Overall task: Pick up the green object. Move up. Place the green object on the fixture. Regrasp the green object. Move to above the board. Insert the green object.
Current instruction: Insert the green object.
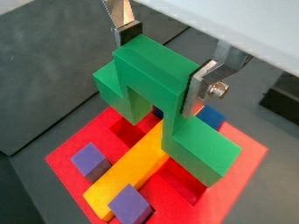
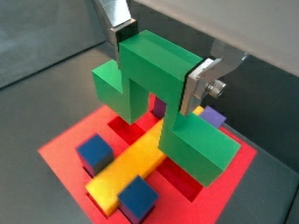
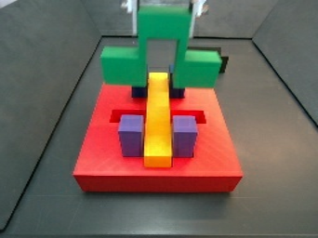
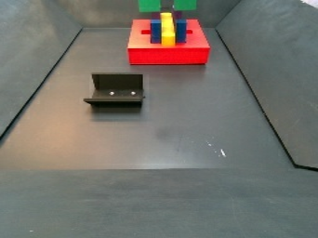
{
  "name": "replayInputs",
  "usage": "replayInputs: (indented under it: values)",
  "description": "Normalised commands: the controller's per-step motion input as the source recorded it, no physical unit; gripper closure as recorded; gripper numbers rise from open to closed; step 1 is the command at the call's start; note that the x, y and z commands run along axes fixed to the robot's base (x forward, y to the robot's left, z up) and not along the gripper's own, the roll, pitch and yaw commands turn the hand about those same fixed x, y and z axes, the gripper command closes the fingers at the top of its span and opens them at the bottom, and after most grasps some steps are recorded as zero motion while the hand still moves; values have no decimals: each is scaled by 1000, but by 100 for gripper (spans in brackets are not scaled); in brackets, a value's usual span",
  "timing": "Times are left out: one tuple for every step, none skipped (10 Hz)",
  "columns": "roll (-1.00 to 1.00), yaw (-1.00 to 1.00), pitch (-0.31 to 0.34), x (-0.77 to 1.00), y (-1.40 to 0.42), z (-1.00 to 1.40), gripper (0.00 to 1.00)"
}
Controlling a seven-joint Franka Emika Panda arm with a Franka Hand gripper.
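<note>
Two legs of the green object (image 3: 159, 58) hang above the board (image 3: 112, 165), astride the yellow bar (image 3: 158, 121); the gripper (image 1: 163, 54) clamps its middle cube. Small misalignment could jam a leg on the purple blocks (image 3: 132, 135).

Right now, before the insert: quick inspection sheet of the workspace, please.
Surface: dark grey floor, bare apart from rig items; faint scuffs.
Green object: held by its raised middle cube, the two lower cubes pointing down, straddling the yellow bar; it is not seated yet.
Board: red slab at the far end of the floor in a side view, carrying purple blocks, blue blocks and the yellow bar.
Fixture: stands apart from the board, nothing on it.
Clutter: nothing seen.
Claw: above the board, shut on the green object, silver fingers on opposite faces.
Cables: nothing seen.
Surroundings: dark enclosure walls.
</note>
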Motion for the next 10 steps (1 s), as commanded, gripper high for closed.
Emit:
replayInputs:
  values:
    - [239, 226, 0, -143, -220, -297, 100]
    - [167, 177, 0, 0, -197, -206, 100]
    - [100, 114, 0, 0, -174, -157, 100]
    - [59, 71, 0, 71, -114, -123, 100]
    - [36, 29, -10, 46, -63, -120, 100]
    - [7, 0, -11, 0, 0, -97, 100]
    - [0, 0, -9, 0, 0, -77, 100]
    - [11, 0, 0, 0, 0, -49, 100]
    - [1, 0, 0, 143, 0, 0, 100]
    - [0, 0, 0, 229, 0, -26, 100]
